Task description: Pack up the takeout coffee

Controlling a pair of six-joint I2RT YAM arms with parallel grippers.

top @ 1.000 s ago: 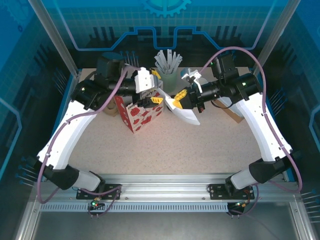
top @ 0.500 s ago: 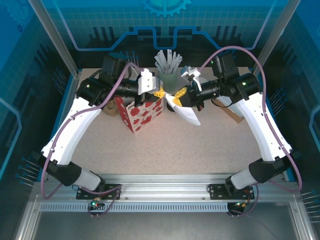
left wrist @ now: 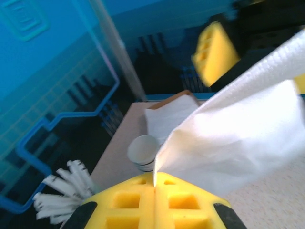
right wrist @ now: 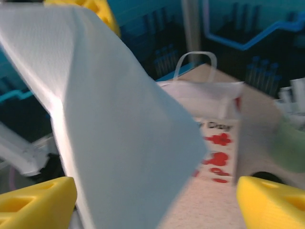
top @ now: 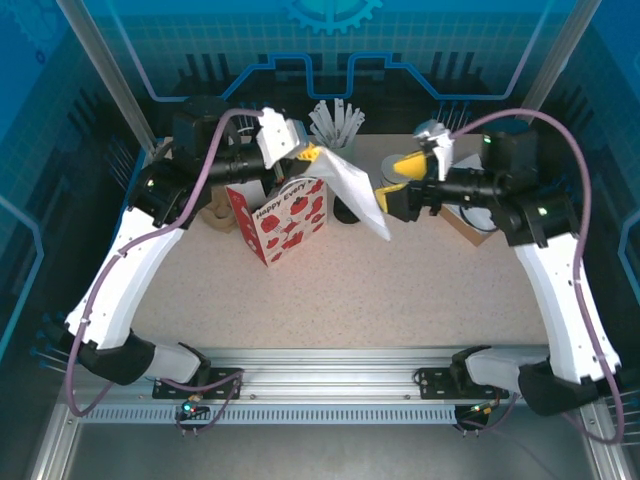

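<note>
**Napkin hangs by the bag, left side pinching it**

Left gripper (top: 312, 153), fingers pressed together on the corner of a white napkin (top: 355, 190), dangles it just right of the gift bag (top: 280, 220). Right gripper (top: 398, 180) is spread wide, off the paper. The coffee cup (top: 345, 210), dark lid on, peeks out beside the bag. Best play, I'd say: swing over the bag's mouth, feed the loose corner in first, then release.

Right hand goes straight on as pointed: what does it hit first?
Most likely the white napkin held by the left hand; it hangs right in front of the open right hand. The gift bag lies beyond it; depth unclear.
</note>
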